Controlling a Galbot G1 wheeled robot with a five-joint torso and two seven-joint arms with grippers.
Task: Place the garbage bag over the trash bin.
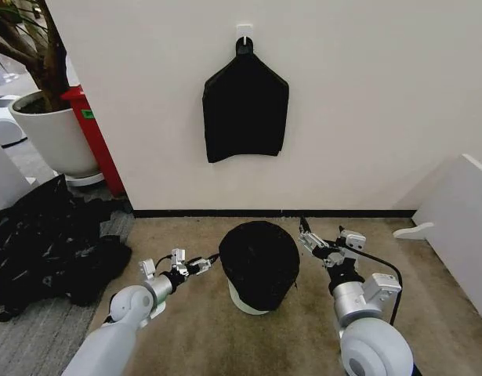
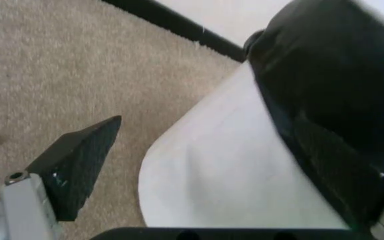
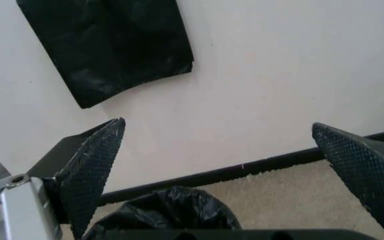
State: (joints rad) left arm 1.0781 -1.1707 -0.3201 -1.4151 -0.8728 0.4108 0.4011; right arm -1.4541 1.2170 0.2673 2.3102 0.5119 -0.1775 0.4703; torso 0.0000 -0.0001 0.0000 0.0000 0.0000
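The left gripper [image 1: 210,261] is being held wide open just beside the garbage bag [image 1: 258,261]. The right gripper [image 1: 306,235] is being held spread open on the other side. The bag is being worn over the trash bin [image 1: 245,301] on the carpet [image 1: 193,329].

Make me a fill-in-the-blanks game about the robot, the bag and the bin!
1. The garbage bag is draped over the top of the white ____.
2. Both pincers, the left pincer and the right pincer, have their fingers ____.
3. Another black bundle hangs from a hook on the ____.

Missing words: trash bin; open; wall.
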